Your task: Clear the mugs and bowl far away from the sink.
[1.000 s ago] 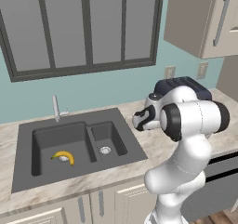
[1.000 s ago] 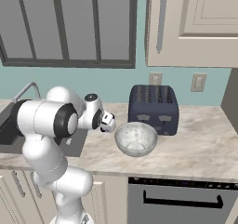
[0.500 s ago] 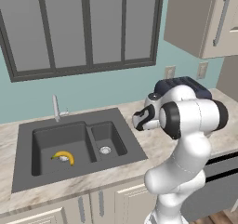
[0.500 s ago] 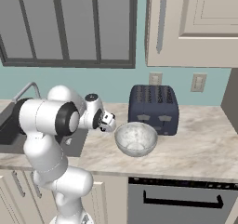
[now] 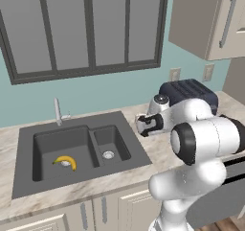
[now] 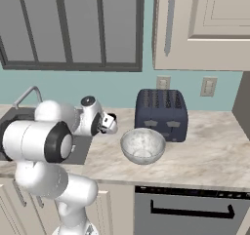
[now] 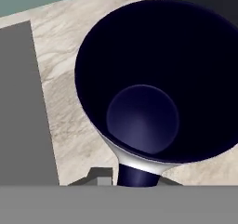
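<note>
My claw [image 7: 137, 179] clamped on mug [image 7: 158, 79] handle, frame centre, ready to lift it off tabletop [image 7: 60, 74] beside sink [image 7: 21, 107].

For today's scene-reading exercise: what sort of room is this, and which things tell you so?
A kitchen, rendered rather than real: a double sink set in a marble-look counter, a toaster by the wall, and cabinets overhead.

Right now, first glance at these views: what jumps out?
The white arm, bent over the counter right of the sink, with its pincer shut on a mug whose dark inside looms large in the hand view. Next, the speckled bowl in front of the dark blue toaster, and a yellow banana lying in the sink's left basin.
</note>
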Robot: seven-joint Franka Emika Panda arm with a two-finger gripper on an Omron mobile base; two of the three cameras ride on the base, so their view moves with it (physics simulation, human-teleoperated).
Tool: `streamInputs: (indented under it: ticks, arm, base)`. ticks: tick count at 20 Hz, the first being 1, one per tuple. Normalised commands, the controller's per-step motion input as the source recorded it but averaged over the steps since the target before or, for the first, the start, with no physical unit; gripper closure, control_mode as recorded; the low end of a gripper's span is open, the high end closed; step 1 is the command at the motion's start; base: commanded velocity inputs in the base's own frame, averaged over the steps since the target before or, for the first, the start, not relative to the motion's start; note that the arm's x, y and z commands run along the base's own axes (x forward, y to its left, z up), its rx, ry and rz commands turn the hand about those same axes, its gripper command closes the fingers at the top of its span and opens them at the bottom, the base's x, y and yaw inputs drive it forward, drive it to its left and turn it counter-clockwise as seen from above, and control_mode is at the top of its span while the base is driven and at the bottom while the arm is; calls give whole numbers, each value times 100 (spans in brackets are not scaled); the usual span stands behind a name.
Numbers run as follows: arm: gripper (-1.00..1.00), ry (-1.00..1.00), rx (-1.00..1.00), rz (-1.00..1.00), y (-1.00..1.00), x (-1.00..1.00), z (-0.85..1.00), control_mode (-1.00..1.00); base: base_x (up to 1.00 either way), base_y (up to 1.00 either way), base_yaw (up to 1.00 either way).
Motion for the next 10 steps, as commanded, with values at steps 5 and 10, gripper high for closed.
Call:
streamInputs:
  ticks: [5, 10]
  arm:
    - [100, -12, -19, 11, 63, -58, 95, -100]
    - [100, -2, -12, 18, 23, -28, 100, -100]
  base:
    - [0, 0, 0]
    - [0, 0, 0]
